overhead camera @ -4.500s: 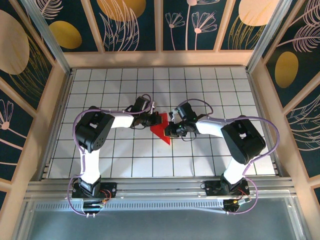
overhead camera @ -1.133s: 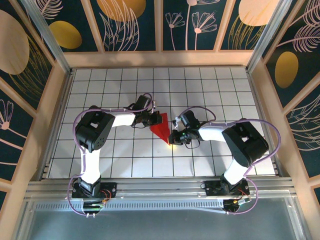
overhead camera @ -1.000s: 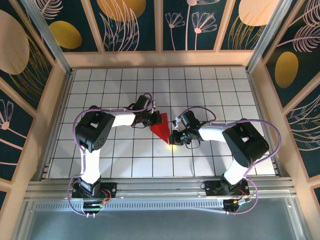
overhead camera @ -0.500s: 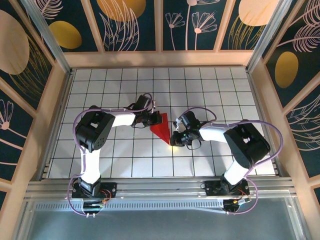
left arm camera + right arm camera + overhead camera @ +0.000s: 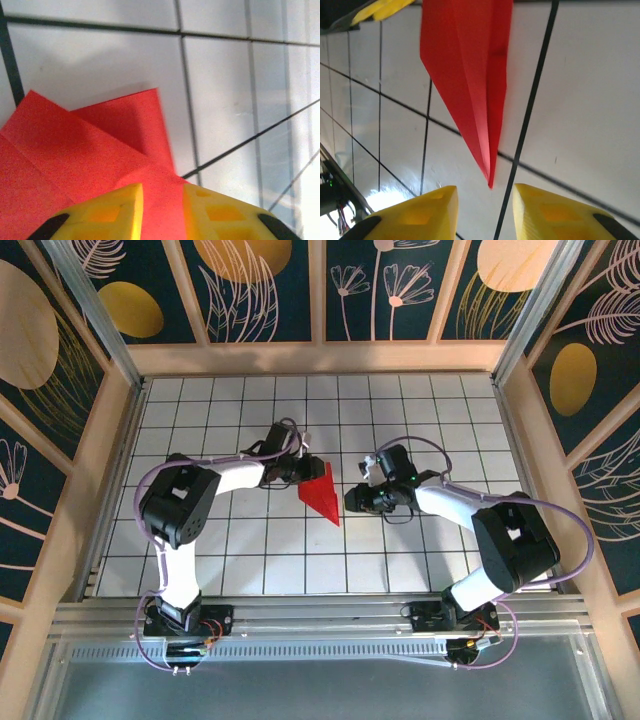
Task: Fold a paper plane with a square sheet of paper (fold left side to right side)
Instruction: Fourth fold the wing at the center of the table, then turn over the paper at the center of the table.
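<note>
Plane (image 5: 322, 495) lies flat near the middle of the white grid table (image 5: 200, 420), between the two grippers; its sharp tip is the nearest part, turned towards the arm bases and leaning a little to the right; the right gripper (image 5: 352, 500) sits just beside that tip, on its right.

In the right wrist view the plane (image 5: 470, 75) comes down to a point just ahead of the right gripper (image 5: 483, 192); the yellow fingers (image 5: 427, 202) stand apart, released, with the tip in line with the gap and touching neither; a black grid line runs beside the tip.

The paper is bright red and plain; it reads as a slim dart, wide at the far end and narrowing evenly, with a straight crease running down its length to the tip; its long axis runs far to near.

At the far, wide end, on its left side, is the left gripper (image 5: 303, 473); in the left wrist view the plane (image 5: 75, 150) shows overlapping folded layers, one flap lying at an angle over another, with a square corner past them towards the grid lines; the left gripper (image 5: 162, 192) has its fingers (image 5: 107, 212) parted by a narrow slot, red paper showing in it; I cannot tell whether the tips touch the paper.
</note>
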### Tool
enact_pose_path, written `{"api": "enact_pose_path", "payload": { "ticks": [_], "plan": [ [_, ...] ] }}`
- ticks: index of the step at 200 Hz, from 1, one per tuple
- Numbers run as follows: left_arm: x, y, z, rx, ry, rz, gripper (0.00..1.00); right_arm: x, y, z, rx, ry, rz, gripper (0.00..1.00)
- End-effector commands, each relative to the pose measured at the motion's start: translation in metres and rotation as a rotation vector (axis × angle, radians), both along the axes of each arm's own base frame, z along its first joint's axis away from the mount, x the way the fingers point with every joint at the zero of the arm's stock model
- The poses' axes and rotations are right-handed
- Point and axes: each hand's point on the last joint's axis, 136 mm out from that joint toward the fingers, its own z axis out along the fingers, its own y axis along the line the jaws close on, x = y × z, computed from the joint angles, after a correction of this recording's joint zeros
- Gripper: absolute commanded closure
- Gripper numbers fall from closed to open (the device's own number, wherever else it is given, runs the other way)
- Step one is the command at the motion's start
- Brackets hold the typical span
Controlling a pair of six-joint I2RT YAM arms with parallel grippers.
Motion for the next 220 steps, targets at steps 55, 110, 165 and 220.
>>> {"api": "enact_pose_path", "payload": {
  "ticks": [55,110,165,220],
  "plan": [
    [0.001,0.071,0.07,0.022,-0.186,0.196,0.64,0.048,0.045,-0.004,0.047,-0.087,0.05,0.63],
    [-0.016,0.091,0.075,0.063,-0.21,0.238,0.61,0.063,0.046,-0.028,-0.015,-0.052,0.027,0.63],
    [-0.018,0.095,0.081,0.068,-0.221,0.247,0.6,0.054,0.058,-0.031,0.02,-0.036,0.068,0.72],
    [-0.022,0.096,0.106,-0.044,-0.249,0.255,0.48,0.056,0.059,-0.002,0.075,-0.101,0.073,0.99]
  ]
}}
